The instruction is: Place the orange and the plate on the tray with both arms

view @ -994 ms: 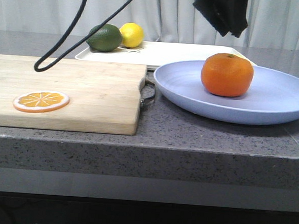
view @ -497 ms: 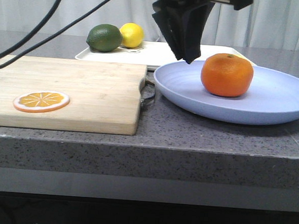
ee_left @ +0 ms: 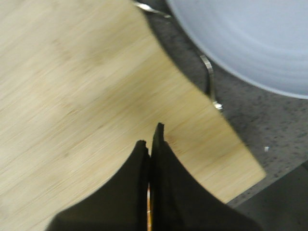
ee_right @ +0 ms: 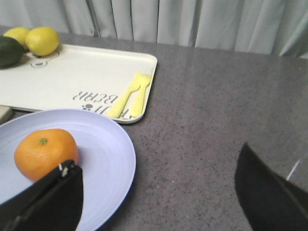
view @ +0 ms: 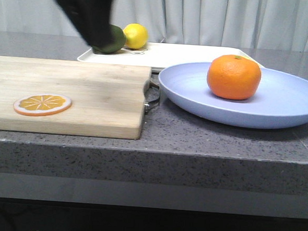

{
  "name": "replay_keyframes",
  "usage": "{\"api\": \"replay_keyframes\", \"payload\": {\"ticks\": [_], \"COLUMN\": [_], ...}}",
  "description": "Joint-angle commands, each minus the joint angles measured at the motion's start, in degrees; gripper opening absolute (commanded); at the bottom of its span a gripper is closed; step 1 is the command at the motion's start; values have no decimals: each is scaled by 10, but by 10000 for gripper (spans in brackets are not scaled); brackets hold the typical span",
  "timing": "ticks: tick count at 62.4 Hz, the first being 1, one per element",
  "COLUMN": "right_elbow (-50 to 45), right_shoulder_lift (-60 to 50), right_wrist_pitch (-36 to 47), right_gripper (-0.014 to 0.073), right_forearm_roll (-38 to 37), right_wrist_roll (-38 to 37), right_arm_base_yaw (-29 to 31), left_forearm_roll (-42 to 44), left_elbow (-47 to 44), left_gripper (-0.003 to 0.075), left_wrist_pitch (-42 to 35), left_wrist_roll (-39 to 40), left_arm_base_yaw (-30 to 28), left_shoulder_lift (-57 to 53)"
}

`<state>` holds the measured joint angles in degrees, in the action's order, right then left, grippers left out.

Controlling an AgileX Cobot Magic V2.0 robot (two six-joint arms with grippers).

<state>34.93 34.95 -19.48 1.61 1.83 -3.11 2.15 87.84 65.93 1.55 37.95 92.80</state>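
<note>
The orange (view: pixel 234 77) sits on the lavender-blue plate (view: pixel 286 97) at the right of the counter. The cream tray (view: pixel 189 54) lies behind the plate. My left gripper (view: pixel 96 38) is a dark blur above the far side of the cutting board, left of the plate. In the left wrist view it (ee_left: pixel 150 137) is shut and holds nothing, over the board, with the plate's rim (ee_left: pixel 250 38) beyond. My right gripper (ee_right: pixel 156 159) is wide open over the bare counter beside the plate (ee_right: pixel 103 159), the orange (ee_right: pixel 44 153) by one finger. It is out of the front view.
A wooden cutting board (view: pixel 92 91) with a metal handle (ee_left: pixel 209 77) carries a flat orange slice (view: pixel 42 104). A lemon (view: pixel 135 36) and a green fruit (view: pixel 115 40) sit at the tray's far left. A yellow fork (ee_right: pixel 130 96) lies on the tray (ee_right: pixel 72 79).
My left gripper has swept left, from above the plate and orange to above the cutting board's far side. The orange and the plate have not moved.
</note>
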Motion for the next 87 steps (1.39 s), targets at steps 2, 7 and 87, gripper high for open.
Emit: {"api": "replay_keyframes", "payload": {"ticks": [2, 7, 87], "right_elbow": [40, 61, 233], "right_shoulder_lift": [39, 72, 494], "right_wrist_pitch": [15, -8, -90], "right_gripper": [643, 643, -62], "right_forearm_roll": [15, 37, 164], "right_wrist_roll": [3, 3, -8], "right_arm_base_yaw": [3, 3, 13], "left_forearm_roll": [-2, -2, -22], "left_elbow": [-71, -143, -608], "left_gripper": [-18, -18, -18], "left_wrist_pitch": [-82, -124, -400], "left_wrist_roll": [20, 23, 24], "left_arm_base_yaw": [-43, -82, -195], "left_shoulder_lift": [-104, -168, -768]}}
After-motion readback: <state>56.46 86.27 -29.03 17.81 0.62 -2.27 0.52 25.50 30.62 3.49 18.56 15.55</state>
